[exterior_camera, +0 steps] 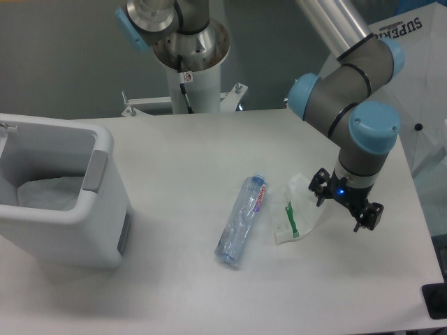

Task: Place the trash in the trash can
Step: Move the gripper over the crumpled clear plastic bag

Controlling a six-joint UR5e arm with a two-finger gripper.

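Camera: claw state unclear, just right of wrapper; bottle further left.

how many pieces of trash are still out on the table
2. The bottle lies mid-table, right of the bin. The wrapper lies just right of the bottle, beside the pincer. The bin shows only its liner, though part of its inside is hidden.

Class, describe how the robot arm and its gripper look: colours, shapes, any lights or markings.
The arm has silvery-grey tubular links and rounded dark grey joints with light blue end caps. The gripper is small and black, with a blue light glowing at its wrist. No markings are legible on the arm.
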